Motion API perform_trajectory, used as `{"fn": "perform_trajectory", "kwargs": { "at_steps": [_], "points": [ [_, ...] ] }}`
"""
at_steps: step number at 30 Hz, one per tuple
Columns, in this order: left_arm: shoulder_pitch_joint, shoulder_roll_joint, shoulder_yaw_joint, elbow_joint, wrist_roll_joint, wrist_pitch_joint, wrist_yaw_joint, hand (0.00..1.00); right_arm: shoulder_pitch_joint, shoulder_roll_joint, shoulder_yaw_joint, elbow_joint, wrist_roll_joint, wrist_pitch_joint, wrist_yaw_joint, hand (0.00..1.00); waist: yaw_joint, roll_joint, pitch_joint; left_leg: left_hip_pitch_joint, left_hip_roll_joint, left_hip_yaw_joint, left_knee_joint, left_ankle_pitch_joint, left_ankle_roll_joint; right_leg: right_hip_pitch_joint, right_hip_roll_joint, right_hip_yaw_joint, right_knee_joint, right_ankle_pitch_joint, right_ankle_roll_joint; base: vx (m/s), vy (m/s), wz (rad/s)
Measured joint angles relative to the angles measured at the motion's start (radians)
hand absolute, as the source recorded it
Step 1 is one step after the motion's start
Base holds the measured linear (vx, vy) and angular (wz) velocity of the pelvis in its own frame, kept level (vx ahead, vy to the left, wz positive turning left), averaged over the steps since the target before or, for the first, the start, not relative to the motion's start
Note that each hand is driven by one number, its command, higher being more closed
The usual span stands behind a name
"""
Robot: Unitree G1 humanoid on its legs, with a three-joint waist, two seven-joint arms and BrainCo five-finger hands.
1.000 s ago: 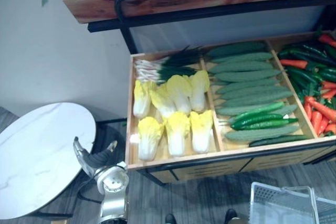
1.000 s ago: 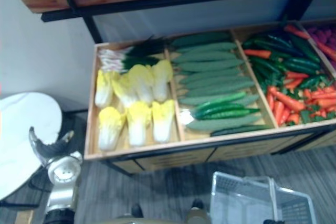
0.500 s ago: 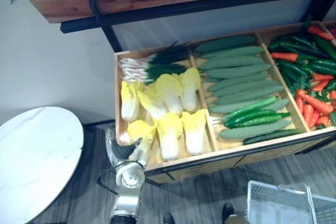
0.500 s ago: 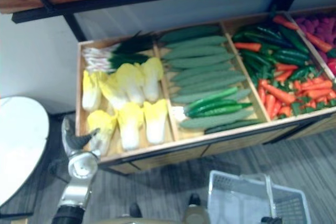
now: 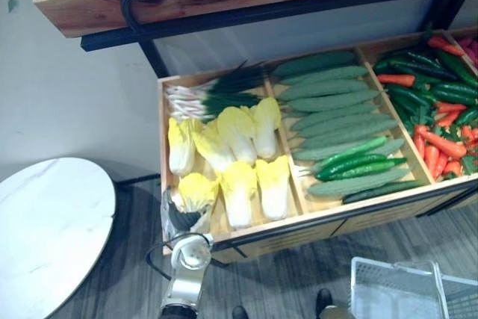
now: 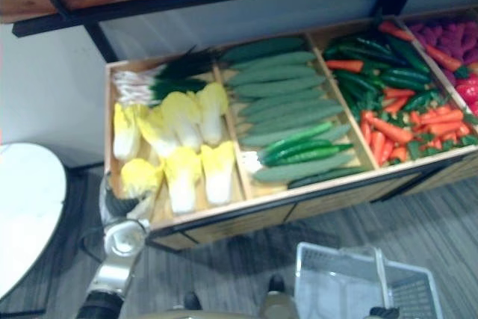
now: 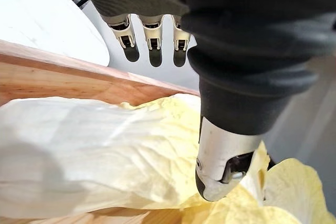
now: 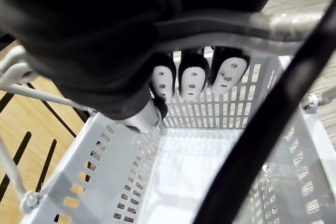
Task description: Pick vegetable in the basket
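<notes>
Wooden stall tray (image 5: 299, 222) holds the front-left cabbage (image 5: 196, 188). Your left hand (image 5: 179, 218) is just over it, fingers straight, thumb apart. Lower, then curl gently round its pale stem end. Your right hand (image 8: 191, 80) is curled on the basket (image 5: 388, 289) handle.

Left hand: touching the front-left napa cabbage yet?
Cannot tell. In the left wrist view the straight fingers of the left hand hang clear above the napa cabbage, but its thumb tip overlaps the leaves, with no gap or contact plain.
</notes>
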Motion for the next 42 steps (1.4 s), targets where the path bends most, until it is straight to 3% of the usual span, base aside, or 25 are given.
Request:
{"fn": "perform_trajectory", "kwargs": {
  "at_steps": [11,17,29,30,42],
  "points": [
    [-0.029,-0.001,0.000,0.063,0.002,0.022,-0.019,0.00,-0.035,0.001,0.000,-0.002,0.000,0.002,-0.003,1.00,-0.003,0.003,0.036,-0.019,-0.001,0.006,-0.001,-0.002,-0.003,-0.028,0.001,0.010,0.005,0.000,0.000,0.02,-0.005,-0.02],
    [-0.047,-0.001,0.011,0.077,-0.005,0.024,-0.024,0.00,-0.057,0.001,0.009,-0.022,0.000,0.003,-0.003,1.00,-0.021,0.004,0.067,-0.017,-0.005,0.022,-0.001,-0.002,-0.003,-0.037,-0.001,0.025,0.005,0.001,0.002,0.03,-0.005,-0.08],
    [-0.114,0.006,0.068,0.262,-0.006,0.036,-0.018,0.00,-0.080,0.001,0.012,-0.027,0.000,0.010,-0.005,1.00,-0.021,0.009,0.081,-0.030,-0.007,0.027,0.000,-0.002,-0.003,-0.058,-0.001,0.036,0.010,0.002,0.003,0.01,-0.006,-0.02],
    [-0.121,0.006,0.069,0.285,-0.006,0.033,-0.015,1.00,-0.081,0.001,0.015,-0.027,0.000,0.009,-0.006,1.00,-0.021,0.008,0.083,-0.027,-0.007,0.027,0.000,-0.002,-0.003,-0.055,-0.001,0.036,0.010,0.002,0.003,0.00,0.000,0.00],
    [-0.203,0.041,0.100,0.441,-0.003,0.030,0.009,1.00,-0.096,-0.002,0.051,-0.025,0.000,0.009,-0.018,1.00,-0.022,0.015,0.096,0.002,-0.003,0.052,-0.001,-0.007,-0.011,-0.038,0.006,0.060,-0.008,0.017,0.005,-0.01,-0.011,-0.07]
  ]
}}
